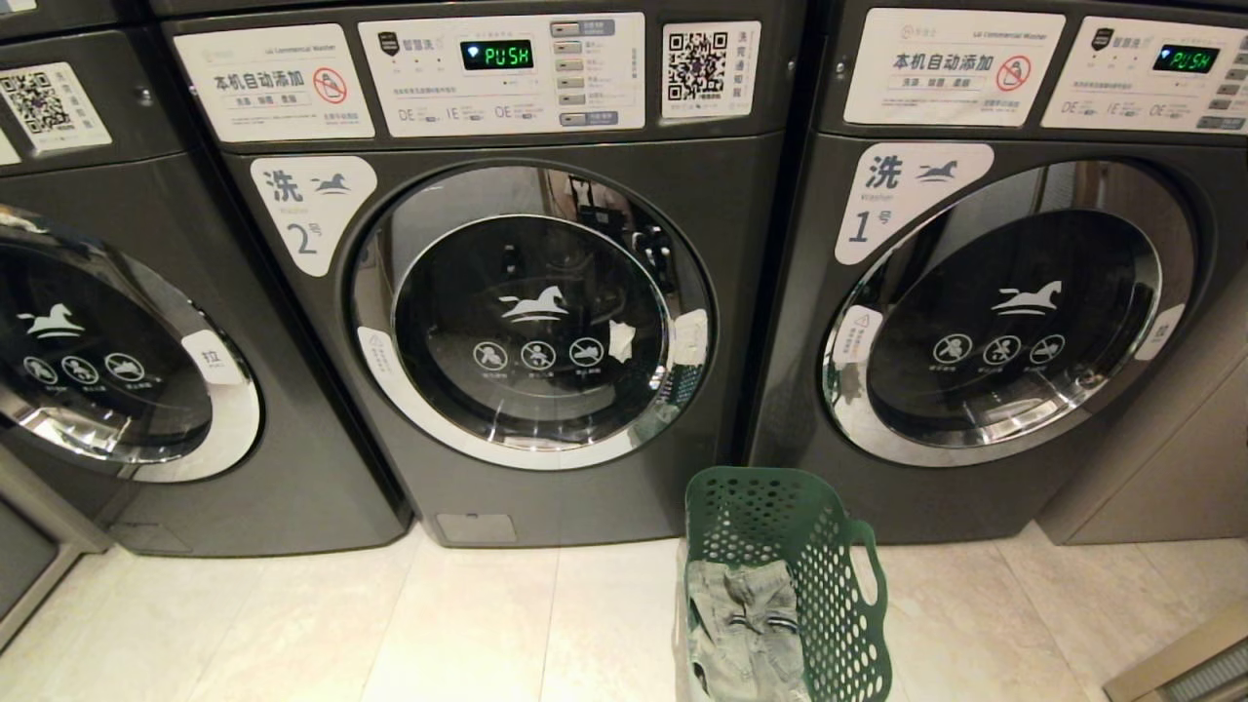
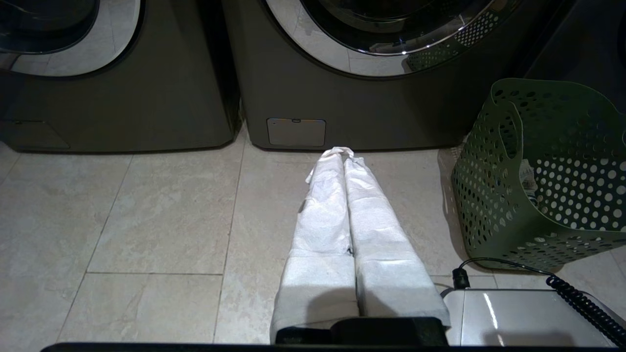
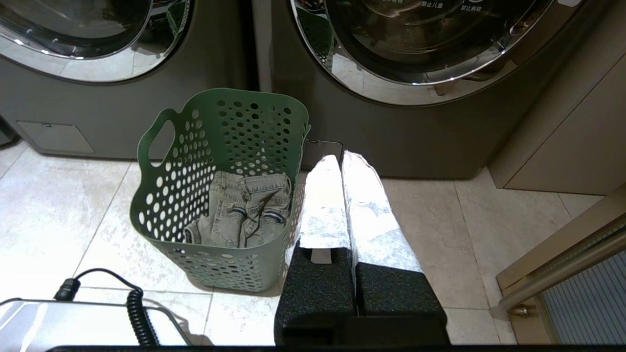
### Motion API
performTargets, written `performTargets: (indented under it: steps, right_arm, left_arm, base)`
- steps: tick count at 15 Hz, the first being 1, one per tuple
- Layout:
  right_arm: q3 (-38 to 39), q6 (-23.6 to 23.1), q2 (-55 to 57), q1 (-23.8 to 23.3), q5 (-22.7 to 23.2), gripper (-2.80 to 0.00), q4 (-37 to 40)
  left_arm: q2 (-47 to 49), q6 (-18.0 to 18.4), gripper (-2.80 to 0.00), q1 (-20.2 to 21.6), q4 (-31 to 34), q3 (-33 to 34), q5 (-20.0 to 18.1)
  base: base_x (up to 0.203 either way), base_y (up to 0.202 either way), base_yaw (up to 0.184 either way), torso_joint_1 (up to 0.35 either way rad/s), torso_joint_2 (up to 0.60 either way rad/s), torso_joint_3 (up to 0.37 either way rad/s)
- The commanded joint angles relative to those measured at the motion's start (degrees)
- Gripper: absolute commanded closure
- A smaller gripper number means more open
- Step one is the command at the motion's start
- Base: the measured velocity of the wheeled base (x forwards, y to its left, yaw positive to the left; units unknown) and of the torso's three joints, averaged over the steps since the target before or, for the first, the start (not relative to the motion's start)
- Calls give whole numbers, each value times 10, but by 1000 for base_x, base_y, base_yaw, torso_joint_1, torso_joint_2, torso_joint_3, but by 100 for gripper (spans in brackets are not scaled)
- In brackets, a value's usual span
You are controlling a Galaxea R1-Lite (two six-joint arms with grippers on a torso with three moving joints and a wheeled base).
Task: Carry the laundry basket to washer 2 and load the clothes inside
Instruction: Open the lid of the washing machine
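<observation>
The green perforated laundry basket (image 1: 858,634) stands on the tiled floor before the gap between washer 2 (image 1: 531,322) and washer 1 (image 1: 1014,312). Grey-green jeans (image 1: 746,624) lie crumpled inside it. Washer 2's round door is closed. In the left wrist view my left gripper (image 2: 342,154) is shut and empty, low over the floor, with the basket (image 2: 538,176) off to its side. In the right wrist view my right gripper (image 3: 341,159) is shut and empty right beside the basket (image 3: 220,195) with the jeans (image 3: 244,210). Neither gripper shows in the head view.
A third washer (image 1: 107,341) stands at the left with its door closed. A brown cabinet wall (image 1: 1170,468) closes off the right side. My white base with a coiled black cable (image 3: 139,313) sits low in front of the basket.
</observation>
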Motion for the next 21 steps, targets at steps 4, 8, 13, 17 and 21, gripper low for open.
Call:
performTargets:
  steps: [4, 8, 13, 17, 21]
  right_arm:
    - [0, -4, 1, 0, 2, 0, 0]
    - [1, -6, 0, 0, 1, 0, 0]
    - [1, -6, 0, 0, -1, 0, 0]
    - [1, -5, 1, 0, -1, 0, -1]
    - [1, -6, 0, 0, -1, 0, -1]
  left_arm:
    - [1, 2, 0, 0, 0, 0, 0]
    - [1, 1, 0, 0, 0, 0, 0]
    - [1, 1, 0, 0, 0, 0, 0]
    - [1, 1, 0, 0, 0, 0, 0]
    - [1, 1, 0, 0, 0, 0, 0]
  base:
    - [0, 0, 0, 0, 0, 0]
    - [0, 0, 0, 0, 0, 0]
    - [0, 0, 0, 0, 0, 0]
    - [0, 0, 0, 0, 0, 0]
    - [0, 0, 0, 0, 0, 0]
